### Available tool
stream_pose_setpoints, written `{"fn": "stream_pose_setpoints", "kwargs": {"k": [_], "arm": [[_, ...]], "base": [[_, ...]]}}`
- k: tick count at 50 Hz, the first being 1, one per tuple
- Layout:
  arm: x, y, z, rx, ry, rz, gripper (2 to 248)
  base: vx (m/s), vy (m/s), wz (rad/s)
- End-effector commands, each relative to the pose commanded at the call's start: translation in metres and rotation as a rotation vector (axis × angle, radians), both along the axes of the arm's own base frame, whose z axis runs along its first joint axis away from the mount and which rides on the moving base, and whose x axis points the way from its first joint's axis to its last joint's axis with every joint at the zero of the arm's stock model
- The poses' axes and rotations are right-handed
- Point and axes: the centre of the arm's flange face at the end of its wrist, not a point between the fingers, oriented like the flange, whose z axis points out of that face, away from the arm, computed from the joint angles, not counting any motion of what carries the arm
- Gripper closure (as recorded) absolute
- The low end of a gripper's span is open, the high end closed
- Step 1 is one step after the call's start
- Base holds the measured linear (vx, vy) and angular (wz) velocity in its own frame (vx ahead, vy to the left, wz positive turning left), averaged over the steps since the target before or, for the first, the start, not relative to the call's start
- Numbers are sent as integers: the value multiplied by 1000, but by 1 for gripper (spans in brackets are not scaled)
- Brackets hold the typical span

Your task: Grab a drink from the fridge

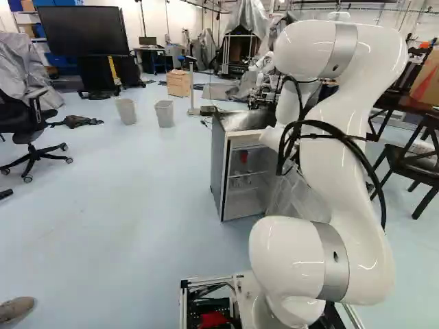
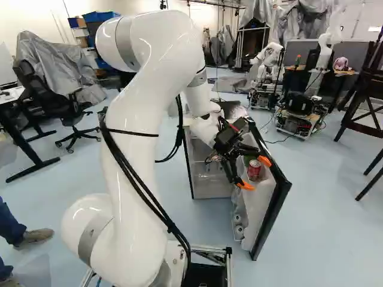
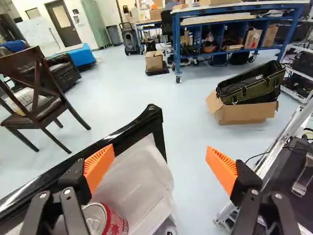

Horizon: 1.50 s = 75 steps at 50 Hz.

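Lining up, by the look of it. Your gripper [image 3: 160,167]: wide open, empty. Can [image 2: 254,171] in fridge door [image 2: 274,209], 4 o'clock of right base view, near one finger [image 3: 98,168]. You likely need it between both before closing.

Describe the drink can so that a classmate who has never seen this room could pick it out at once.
Find the fridge, then its black-edged door, swung open. On the door's pale inner side, near the end effector, sits the can. It is red with a silver top, unlike the green item partly hidden beside it.
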Motion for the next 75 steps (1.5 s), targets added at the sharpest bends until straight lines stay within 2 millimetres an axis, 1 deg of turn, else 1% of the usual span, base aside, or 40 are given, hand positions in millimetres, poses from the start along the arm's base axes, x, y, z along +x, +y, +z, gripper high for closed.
{"fn": "stream_pose_setpoints", "kwargs": {"k": [16, 30, 38, 47, 75], "arm": [[4, -29, 2, -10, -27, -54, 3], [3, -33, 3, -11, -30, -62, 3], [-1, -31, 2, -13, -17, -44, 3], [-12, -24, 2, -19, 13, 16, 3], [-48, 2, 4, -58, 126, 327, 3]], "base": [[0, 0, 0], [0, 0, 0], [0, 0, 0], [0, 0, 0], [0, 0, 0]]}}
